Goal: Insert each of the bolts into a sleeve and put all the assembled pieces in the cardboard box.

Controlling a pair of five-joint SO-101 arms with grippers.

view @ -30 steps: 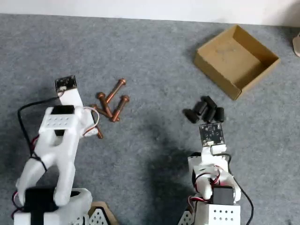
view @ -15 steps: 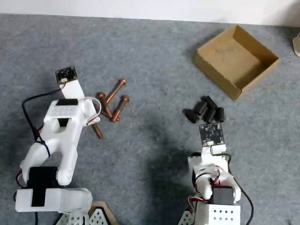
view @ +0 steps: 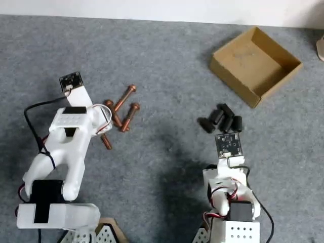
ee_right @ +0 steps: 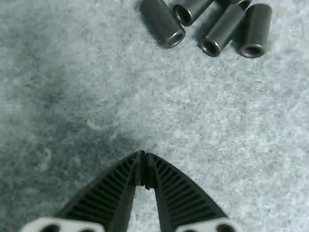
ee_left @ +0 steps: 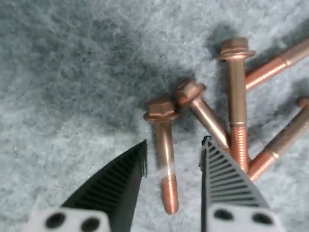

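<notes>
Several copper bolts (view: 121, 109) lie on the grey carpet beside the left arm (view: 68, 136). In the left wrist view my left gripper (ee_left: 174, 144) is open, low over the carpet, with one bolt (ee_left: 164, 140) lying lengthwise between its fingers and untouched. The other bolts (ee_left: 231, 96) fan out just beyond one finger. Several black sleeves (view: 221, 119) lie in a cluster ahead of the right arm (view: 229, 172). My right gripper (ee_right: 144, 166) is shut on nothing, a short way from the sleeves (ee_right: 212, 24). The cardboard box (view: 223, 63) sits at the far right and holds nothing.
The carpet between the bolts and the sleeves is bare. A pale object (view: 320, 46) pokes in at the right edge, past the box. The white arm bases stand at the near edge.
The left arm has shifted a little farther from its base and turned towards the bolts, uncovering the nearest bolt. The right arm, sleeves and box have not moved.
</notes>
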